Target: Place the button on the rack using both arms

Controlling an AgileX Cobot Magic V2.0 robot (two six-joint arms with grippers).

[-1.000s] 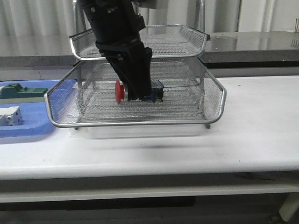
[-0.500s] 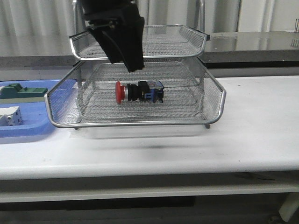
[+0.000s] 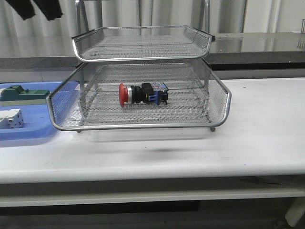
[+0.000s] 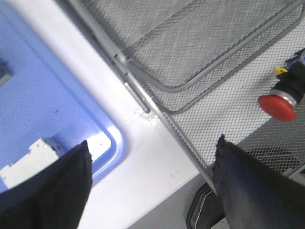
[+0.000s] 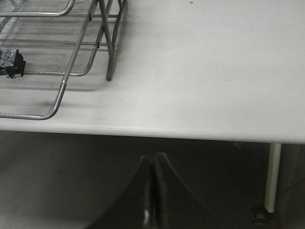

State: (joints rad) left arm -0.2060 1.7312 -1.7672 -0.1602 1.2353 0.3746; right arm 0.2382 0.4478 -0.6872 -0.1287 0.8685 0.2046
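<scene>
Left gripper spread wide, empty, right gripper closed, button lying in rack

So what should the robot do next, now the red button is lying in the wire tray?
Probably just pull the left gripper back a little more and rest. The button lies on its side in the rack, on the lower tier seen from the front, nothing touching it. The left gripper is open and empty, the right gripper shut and empty.

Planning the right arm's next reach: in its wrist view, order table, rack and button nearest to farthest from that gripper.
1. Table: front edge, just beyond the right gripper.
2. Rack: corner farther back.
3. Button: inside it, farthest.
</scene>
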